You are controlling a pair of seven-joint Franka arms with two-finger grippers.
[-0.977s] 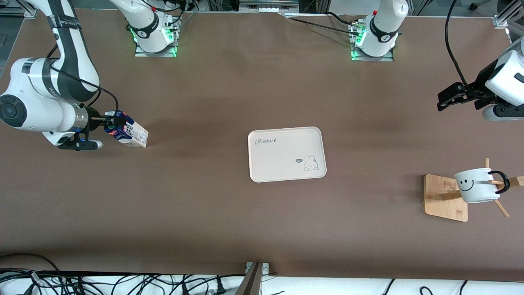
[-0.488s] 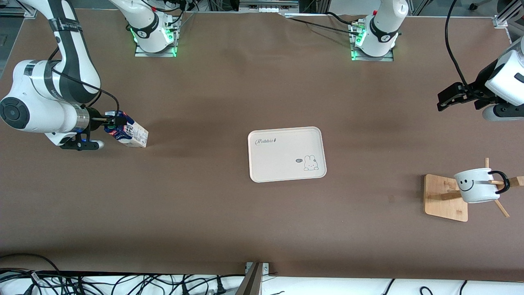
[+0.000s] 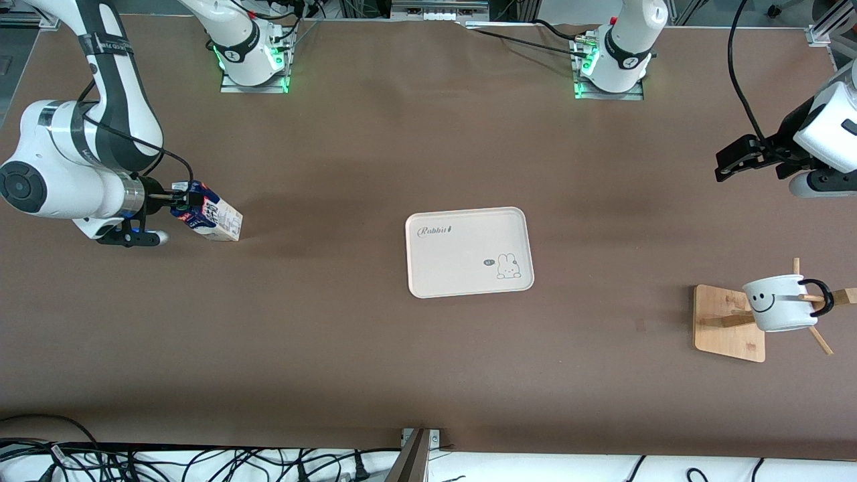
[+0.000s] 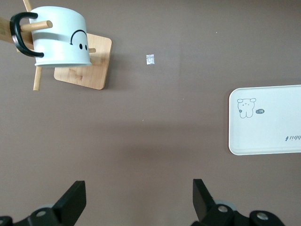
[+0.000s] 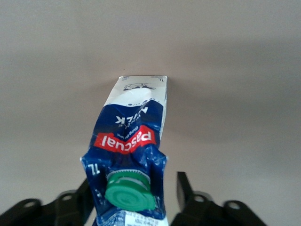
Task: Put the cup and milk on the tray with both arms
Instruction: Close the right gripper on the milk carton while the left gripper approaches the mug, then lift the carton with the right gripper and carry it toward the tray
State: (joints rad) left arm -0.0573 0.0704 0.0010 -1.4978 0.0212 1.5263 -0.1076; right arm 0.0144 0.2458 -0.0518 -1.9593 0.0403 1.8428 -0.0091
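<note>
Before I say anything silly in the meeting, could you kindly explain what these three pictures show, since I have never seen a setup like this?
Two white robot arms stand at a brown table. One picture looks down from across the table; the other two come from cameras on each arm's wrist. The right gripper is at the top of a milk carton standing on the table, a finger on either side of the carton's top; whether it grips yet is unclear. The left gripper hangs open, waiting, toward the left arm's end. A cream tray lies bare mid-table. A smiley cup hangs on a wooden rack.
</note>
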